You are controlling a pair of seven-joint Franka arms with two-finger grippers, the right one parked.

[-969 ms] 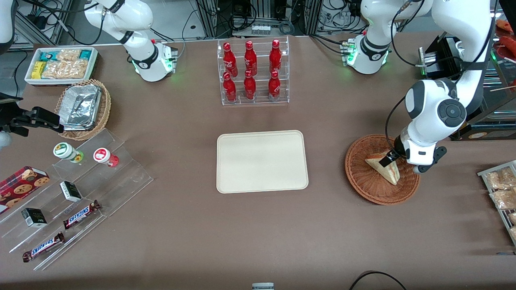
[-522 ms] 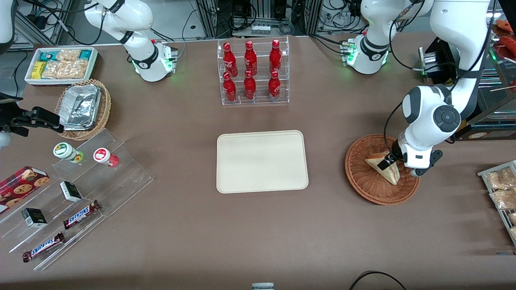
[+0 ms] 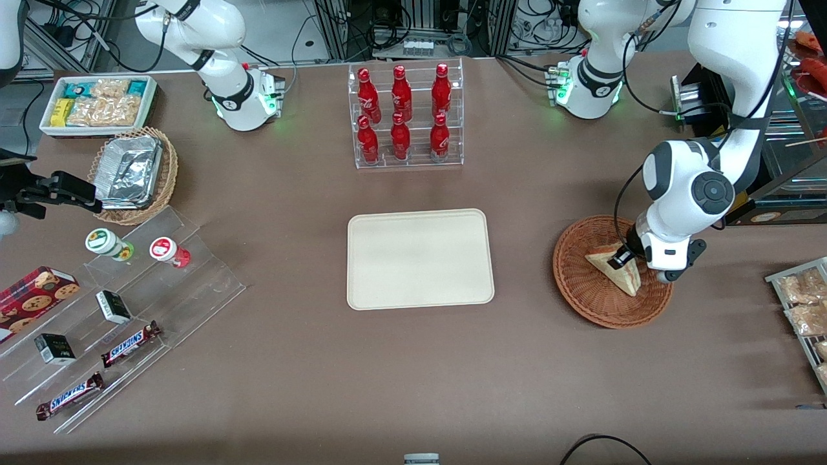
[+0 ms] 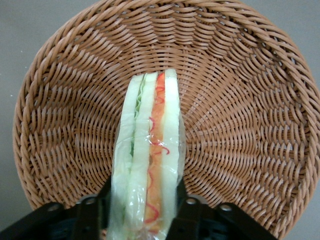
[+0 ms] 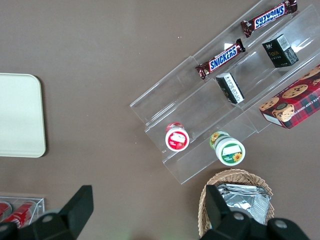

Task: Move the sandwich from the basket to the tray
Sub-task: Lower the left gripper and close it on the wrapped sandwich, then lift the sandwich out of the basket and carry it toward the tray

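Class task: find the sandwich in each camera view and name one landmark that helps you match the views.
Front view: sandwich in the basket, at the tool, toward the working arm's end.
Left wrist view: sandwich between the tool's fingers, over the basket.
Right wrist view: not in it.
Shared landmark: basket.

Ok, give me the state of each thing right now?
Triangular pale-bread sandwich: standing on edge in the basket, between the fingers.
Round reddish-brown wicker basket: holds only the sandwich.
Flat cream rectangular tray: bare.
Left gripper: down in the basket, fingers against the sandwich's sides.
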